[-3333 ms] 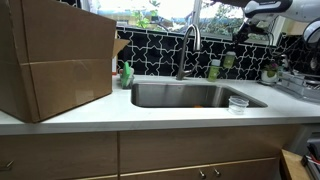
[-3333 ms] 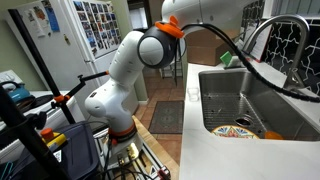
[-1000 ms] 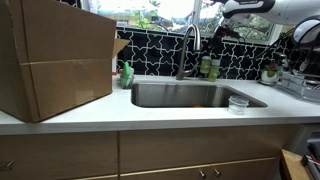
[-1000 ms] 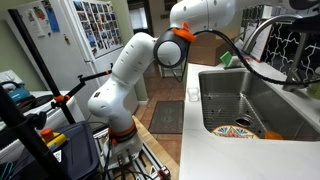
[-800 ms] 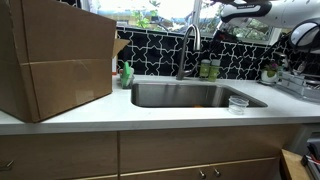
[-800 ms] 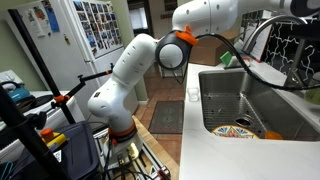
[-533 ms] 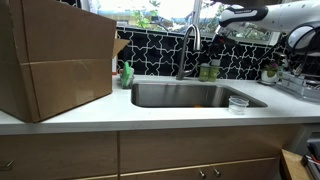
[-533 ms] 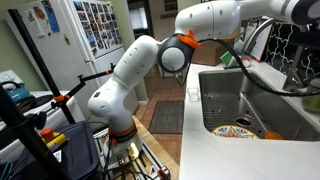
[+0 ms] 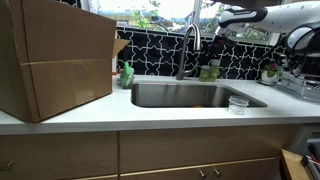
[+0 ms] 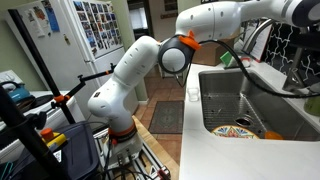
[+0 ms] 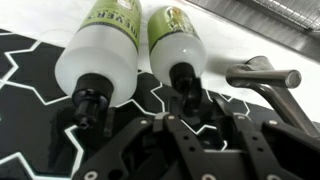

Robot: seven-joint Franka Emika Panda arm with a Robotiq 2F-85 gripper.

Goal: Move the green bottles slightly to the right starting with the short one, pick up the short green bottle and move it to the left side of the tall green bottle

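Two small green bottles stand side by side against the black tiled wall beside the faucet. In the wrist view both show from above: pale shoulders, green labels, black caps. One is on the left and one on the right; I cannot tell which is the short one. In an exterior view they are a small green cluster, partly hidden. My gripper is open just above them, its black fingers either side of the right bottle's cap without touching it. It also shows in an exterior view.
A bright green bottle with a pointed top stands left of the sink. A large cardboard box fills the left counter. A clear cup sits at the front edge of the sink. The faucet handle lies just right of the gripper.
The arm has swung left from the right side and come down over the two green bottles. Over the last half second it has barely moved.
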